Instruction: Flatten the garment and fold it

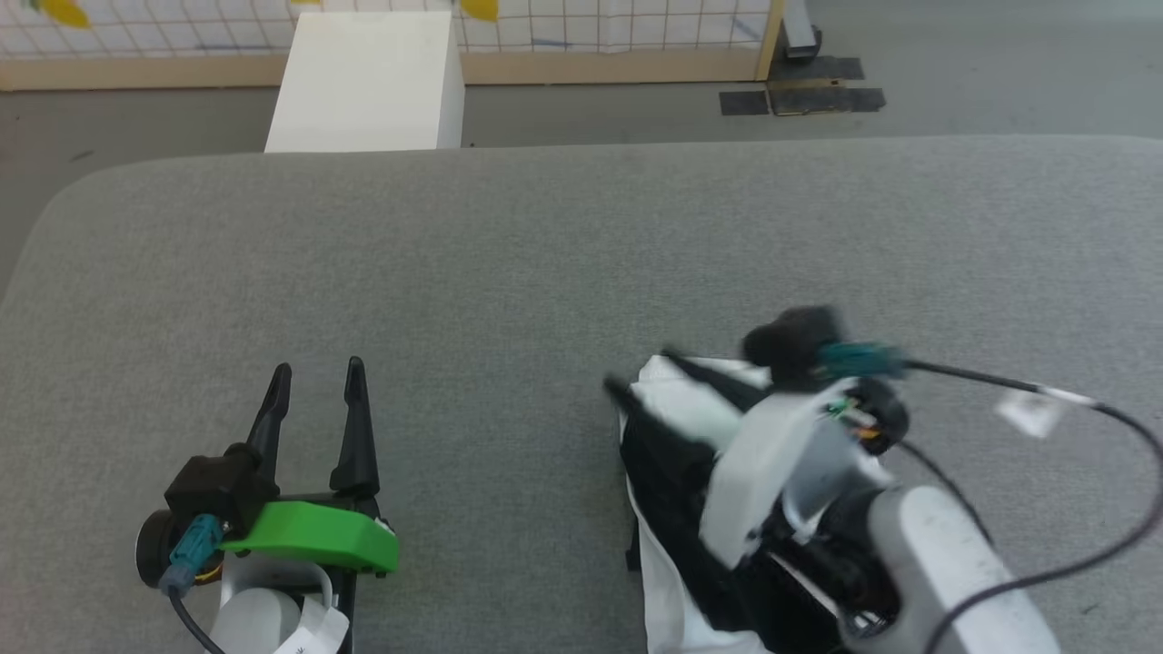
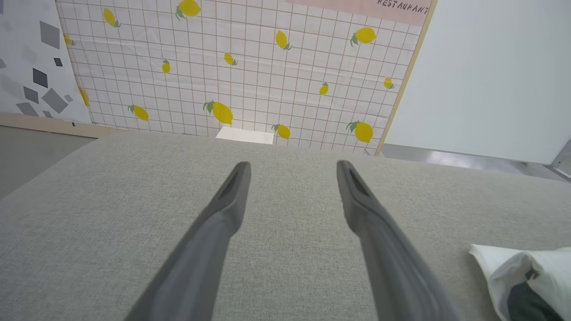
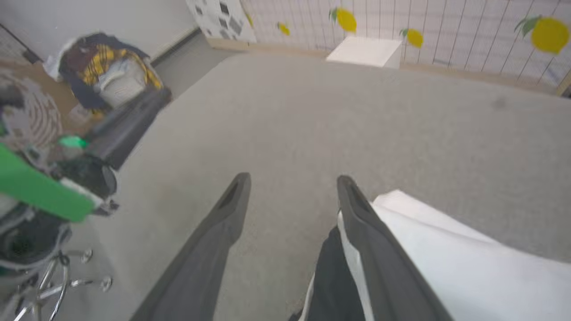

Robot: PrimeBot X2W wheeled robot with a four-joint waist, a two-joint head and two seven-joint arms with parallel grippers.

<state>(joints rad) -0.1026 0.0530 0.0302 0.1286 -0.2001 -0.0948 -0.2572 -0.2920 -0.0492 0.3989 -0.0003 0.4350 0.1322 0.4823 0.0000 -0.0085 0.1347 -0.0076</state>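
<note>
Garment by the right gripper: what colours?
The garment is white with black parts. It shows best in the right wrist view.

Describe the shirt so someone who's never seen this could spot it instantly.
Start at the big grey padded table. Near its front right, beneath the right gripper, lies the shirt, bunched up. Its black-and-white cloth stands out against the plain grey.

A white and black shirt (image 1: 677, 404) lies bunched in a small, loosely folded heap on the grey table (image 1: 545, 254), near the table's front edge and right of its middle. White cloth lies uppermost, with black folds beneath.
</note>
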